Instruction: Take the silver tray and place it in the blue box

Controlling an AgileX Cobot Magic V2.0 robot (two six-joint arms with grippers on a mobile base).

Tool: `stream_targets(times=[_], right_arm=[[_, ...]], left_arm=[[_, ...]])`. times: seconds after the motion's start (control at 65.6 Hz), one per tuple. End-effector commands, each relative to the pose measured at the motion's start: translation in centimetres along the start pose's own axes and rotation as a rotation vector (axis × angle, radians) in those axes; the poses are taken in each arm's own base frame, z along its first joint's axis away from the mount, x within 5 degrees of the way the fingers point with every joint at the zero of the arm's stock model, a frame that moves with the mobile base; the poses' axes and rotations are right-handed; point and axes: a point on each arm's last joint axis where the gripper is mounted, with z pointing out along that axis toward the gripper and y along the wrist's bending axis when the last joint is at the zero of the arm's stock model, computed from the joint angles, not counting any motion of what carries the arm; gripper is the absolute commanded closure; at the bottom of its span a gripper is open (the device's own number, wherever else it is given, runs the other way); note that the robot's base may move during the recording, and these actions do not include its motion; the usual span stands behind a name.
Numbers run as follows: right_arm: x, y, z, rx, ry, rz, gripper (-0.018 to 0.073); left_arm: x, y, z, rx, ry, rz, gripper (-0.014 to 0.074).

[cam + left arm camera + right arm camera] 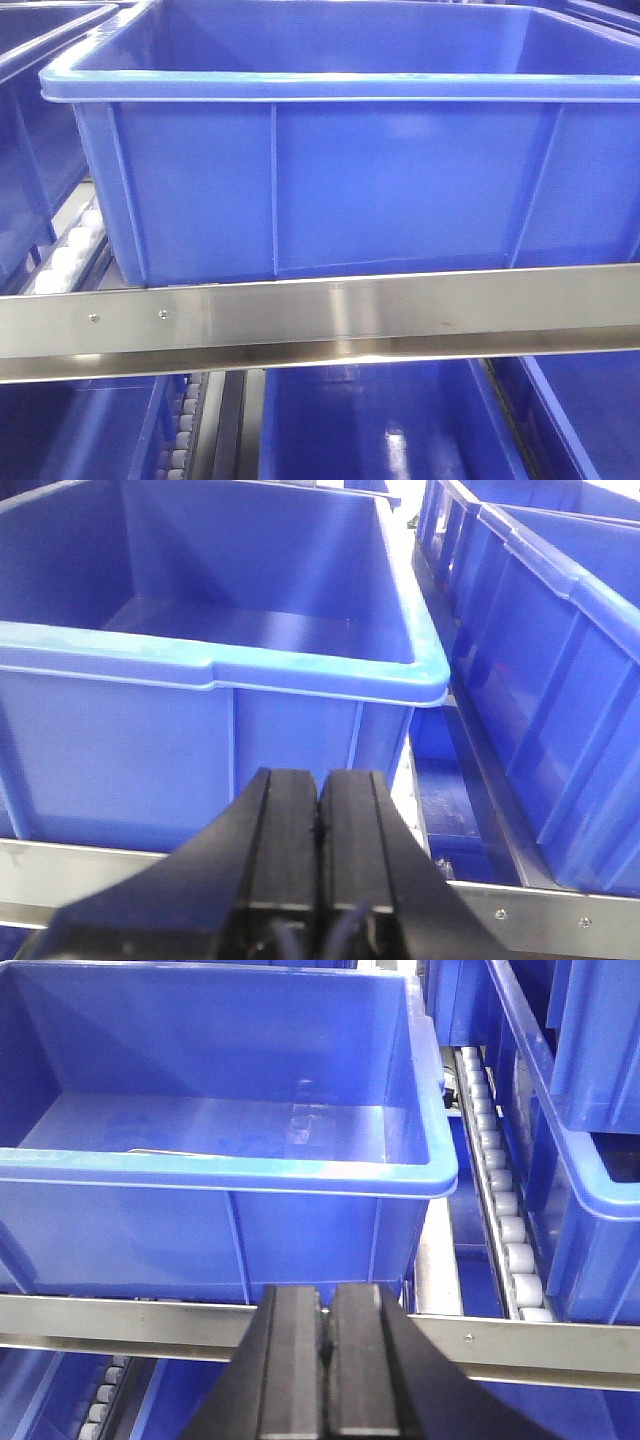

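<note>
We see both grippers w/ jaws pressed together, holding nothing: left gripper [318, 810], right gripper [327, 1330]. Blue box [330, 1175] sits just ahead of and above both jaw pairs, on a brushed steel rail [330, 315].

Silver tray: can't confirm. In the right wrist view a thin pale sliver [160, 1151] shows low inside the box, ahead-left of the jaws, behind the near rim; could be the tray's edge, too little visible to tell. If so, placement looks done, arms clear; otherwise nothing done.

Box is smooth glossy plastic w/ thick rolled rim, faint vertical ribs. White rollers [505, 1230] run ahead-right of the right jaws.
</note>
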Motion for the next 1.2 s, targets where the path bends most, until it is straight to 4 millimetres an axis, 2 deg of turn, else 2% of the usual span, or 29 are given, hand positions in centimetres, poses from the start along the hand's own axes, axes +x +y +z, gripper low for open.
stream_targets(times=[0.0,0.381,0.549,0.717,1.037,1.189], right_arm=[[-1.5,0.2,-0.2,-0.014,-0.100,-0.015,0.0510],[-1.4,0.2,-0.2,-0.013,-0.092,-0.016,0.0510],[-0.7,-0.1,0.3,0.022,-0.099,-0.081,0.0510],[1.4,-0.4,1.6,0.093,-0.146,-0.079,0.0510],[8.6,-1.4,2.8,0.162,-0.279,-0.038,0.0510],[9.0,-1.4,2.7,0.164,-0.257,-0.036,0.0510]], left_arm=[[-0.9,0.0,-0.2,-0.001,-0.100,-0.008,0.0689],[-0.9,0.0,-0.2,-0.001,-0.100,-0.008,0.0689],[-0.9,0.0,-0.2,-0.001,-0.100,-0.008,0.0689],[-0.9,0.0,-0.2,-0.001,-0.100,-0.008,0.0689],[-0.9,0.0,-0.2,-0.001,-0.100,-0.008,0.0689],[-0.9,0.0,-0.2,-0.001,-0.100,-0.008,0.0689]])
